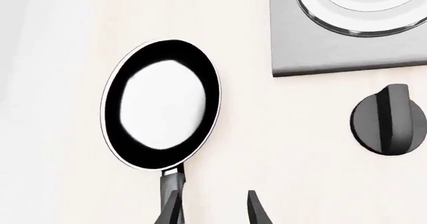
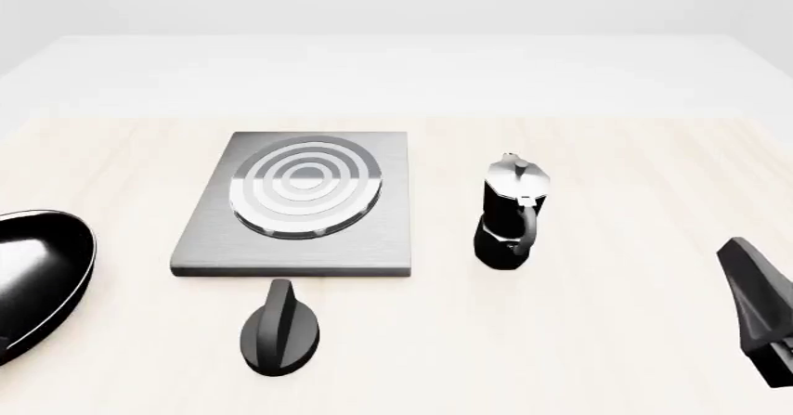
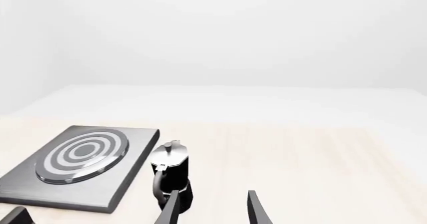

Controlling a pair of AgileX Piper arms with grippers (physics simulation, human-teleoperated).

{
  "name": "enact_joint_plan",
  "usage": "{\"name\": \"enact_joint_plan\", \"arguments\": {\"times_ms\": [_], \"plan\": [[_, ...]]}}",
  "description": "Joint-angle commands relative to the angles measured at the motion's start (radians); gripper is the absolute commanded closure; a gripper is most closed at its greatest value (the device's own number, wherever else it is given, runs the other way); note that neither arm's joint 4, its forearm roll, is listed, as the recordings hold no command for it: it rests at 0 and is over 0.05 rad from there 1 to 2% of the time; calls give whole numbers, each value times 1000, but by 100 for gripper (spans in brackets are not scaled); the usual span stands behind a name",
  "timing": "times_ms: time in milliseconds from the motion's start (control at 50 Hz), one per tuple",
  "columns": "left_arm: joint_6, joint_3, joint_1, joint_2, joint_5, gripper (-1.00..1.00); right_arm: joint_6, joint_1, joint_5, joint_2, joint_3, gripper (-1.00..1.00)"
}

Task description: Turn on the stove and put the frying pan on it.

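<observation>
Lying flat on the table (image 2: pixel 595 341), the frying pan (image 1: pixel 161 103) sits to the left of the stove (image 2: pixel 297 206), near but not touching it. It looks hard, shiny and probably slippery, so the round bowl would be a poor place to grab. Its long handle (image 1: pixel 170 181) is the best spot to hold, close to the bowl so it tips less. The left claw (image 1: pixel 213 211) hangs spread just above that handle, holding nothing. The knob (image 2: pixel 280 327) stands in front of the stove. The right claw (image 3: pixel 213 209) is spread too, near the moka pot (image 2: pixel 511 213).
</observation>
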Motion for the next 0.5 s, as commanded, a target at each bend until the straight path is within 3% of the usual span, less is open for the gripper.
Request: {"name": "enact_joint_plan", "arguments": {"times_ms": [20, 400, 500], "plan": [[85, 62, 100, 64, -90, -100, 2, 7, 1, 0, -4, -100], [209, 90, 271, 235, -259, -100, 5, 15, -5, 0, 1, -100], [259, 107, 338, 325, -354, -100, 8, 15, -8, 0, 4, -100]]}}
